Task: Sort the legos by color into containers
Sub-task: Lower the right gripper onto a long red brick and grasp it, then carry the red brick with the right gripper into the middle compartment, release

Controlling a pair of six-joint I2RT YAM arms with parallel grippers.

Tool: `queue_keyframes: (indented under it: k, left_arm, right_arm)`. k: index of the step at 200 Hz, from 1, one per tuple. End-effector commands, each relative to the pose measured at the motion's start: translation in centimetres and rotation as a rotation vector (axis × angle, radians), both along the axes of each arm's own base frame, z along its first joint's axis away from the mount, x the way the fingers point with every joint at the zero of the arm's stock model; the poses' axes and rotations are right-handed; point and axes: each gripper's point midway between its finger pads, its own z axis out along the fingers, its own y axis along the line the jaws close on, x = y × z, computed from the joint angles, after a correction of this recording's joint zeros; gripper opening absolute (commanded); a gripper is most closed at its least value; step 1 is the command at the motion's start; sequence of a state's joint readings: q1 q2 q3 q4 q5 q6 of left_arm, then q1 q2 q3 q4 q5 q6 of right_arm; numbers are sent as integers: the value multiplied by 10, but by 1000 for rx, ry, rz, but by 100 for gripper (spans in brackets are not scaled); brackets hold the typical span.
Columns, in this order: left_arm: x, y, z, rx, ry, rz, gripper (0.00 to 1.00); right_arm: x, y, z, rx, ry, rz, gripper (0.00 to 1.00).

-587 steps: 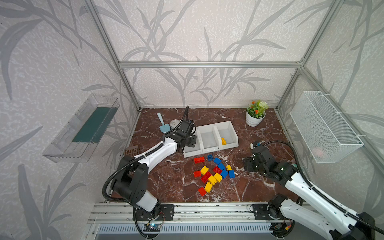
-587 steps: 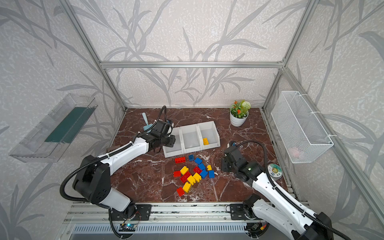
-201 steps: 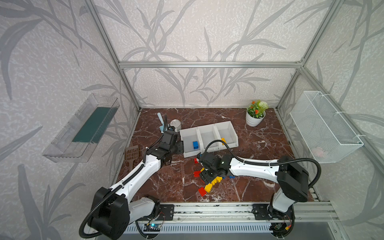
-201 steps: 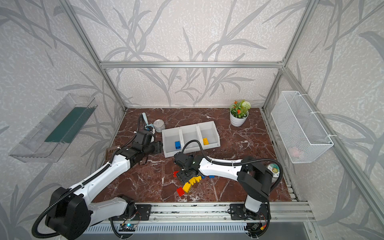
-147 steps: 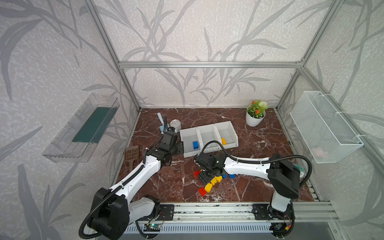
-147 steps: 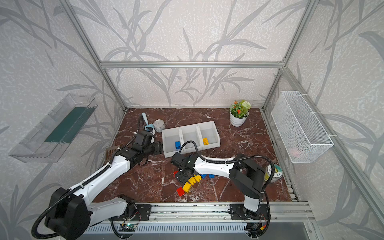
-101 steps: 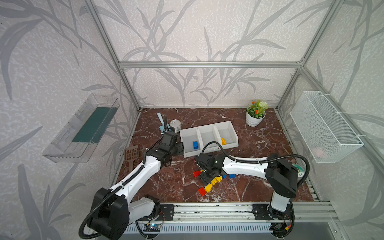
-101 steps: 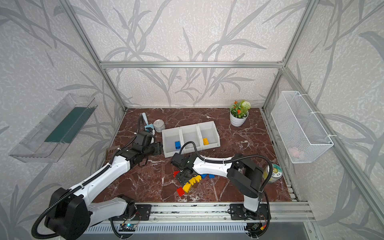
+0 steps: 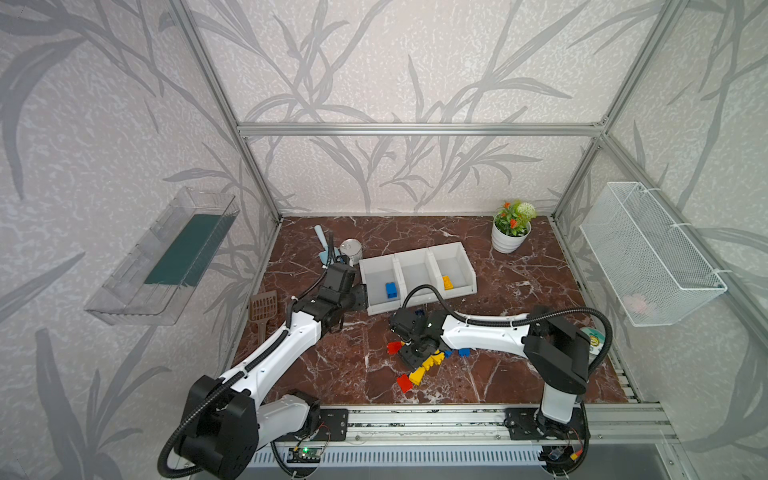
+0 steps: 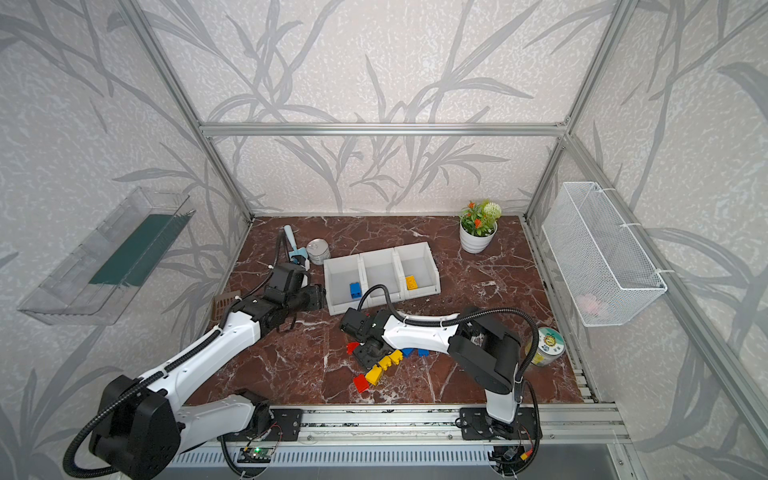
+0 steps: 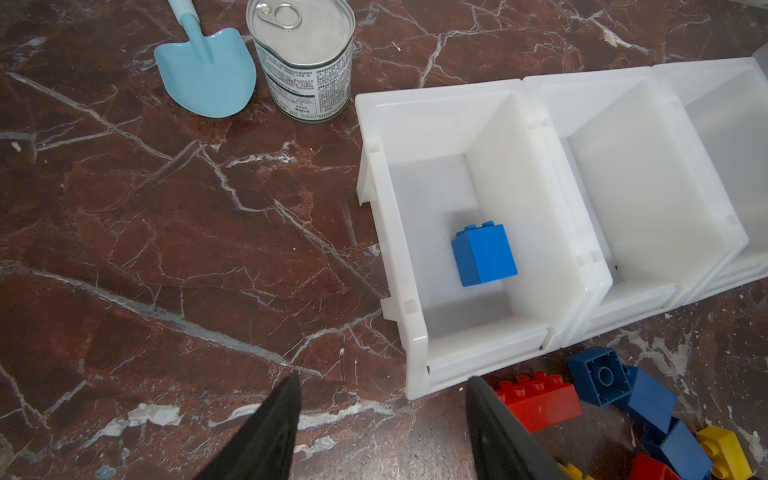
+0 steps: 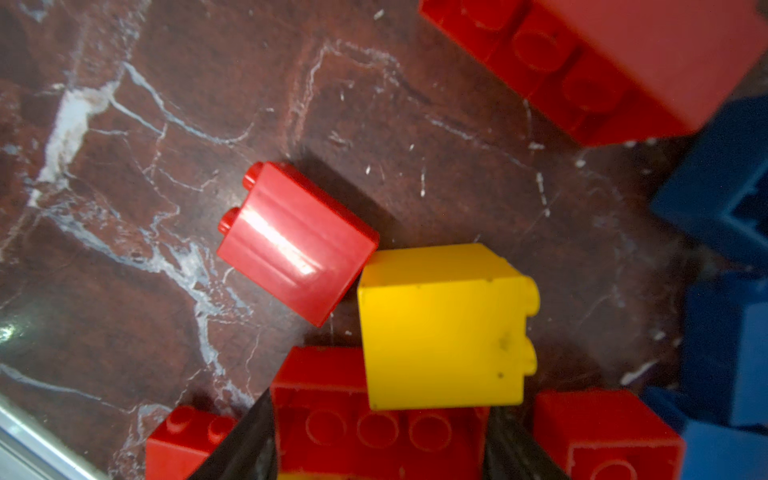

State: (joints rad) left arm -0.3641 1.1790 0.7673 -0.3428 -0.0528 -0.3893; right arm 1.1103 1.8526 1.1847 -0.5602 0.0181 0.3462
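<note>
The left gripper [image 11: 382, 380] hung with its jaws spread and nothing between them, over bare marble table [image 11: 166, 249]. Just ahead of one fingertip stood the front corner of the containers [image 9: 415, 276], three white bins joined in a row. The nearest bin held one blue brick [image 11: 484, 257] standing clear of its walls. The far bin, seen in a top view, held one yellow brick [image 9: 447, 282]. Outside that same finger a studded red brick [image 11: 536, 399] lay close against the nearest bin's low front lip, with blue bricks beyond it. On the gripper's other side the table lay open. Farther ahead on that side stood a tin can [image 11: 303, 54] and a blue trowel [image 11: 205, 70].

The right gripper [image 12: 378, 440] was down in the pile of legos [image 9: 419, 368], well short of the bins. Its fingers stood against opposite sides of a long red brick [image 12: 320, 399] that lay hollow side up on the table, so it looked clamped on it. That spot was crowded. A yellow cube [image 12: 440, 328] overlapped the brick's forward edge. A red piece sat just outside each finger. Blue bricks [image 12: 727, 208] walled one flank. Ahead, a small red brick [image 12: 295, 241] touched the yellow cube's corner. Open marble spread past it on the side away from the blue ones.
</note>
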Motion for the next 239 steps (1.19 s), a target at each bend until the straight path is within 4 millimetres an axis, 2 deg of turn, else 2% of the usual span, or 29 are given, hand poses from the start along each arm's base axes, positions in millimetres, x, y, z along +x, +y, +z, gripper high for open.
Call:
queue_keyframes:
  k: [1,34,63,70,84,93,98,116,137,142,162,179,206,239]
  left_arm:
    - [0,2,4,-16,-16,15,65]
    - [0,2,5,-18,-20,15,65]
    - [-2,3,6,-21,-23,18,65]
    - [-3,3,7,-22,-25,18,66]
    - [-3,3,6,-27,-26,18,65]
    - [-4,2,5,-31,-26,18,65]
    - [-4,2,4,-35,-25,18,65]
    - [-6,1,3,-50,-18,21,65]
    - [-10,0,1,-69,-13,26,65]
    - [-11,0,1,-74,-12,25,65]
    - [-15,-2,0,-101,-8,21,65]
    - [-19,-8,-3,-123,-7,-8,65]
    - [-24,-13,-7,-168,-4,-16,65]
    - [-27,-13,-9,-180,2,-11,65]
  right_arm:
    - [0,3,12,2,-15,8,63]
    - [4,5,36,36,-55,23,60]
    - [19,0,74,59,-131,47,60]
    - [26,0,93,93,-168,40,60]
    - [46,-4,115,135,-231,31,60]
    - [57,-1,125,163,-279,38,60]
    - [74,-8,130,167,-304,8,60]
    - [102,-11,144,182,-339,-38,60]
    - [136,-13,147,197,-368,-97,60]
    - [146,-15,136,176,-355,-114,60]
    - [182,-25,122,136,-344,-182,60]
    - [203,-31,112,114,-313,-223,60]
    - [220,-30,102,109,-280,-242,61]
    - [223,-33,91,96,-262,-264,67]
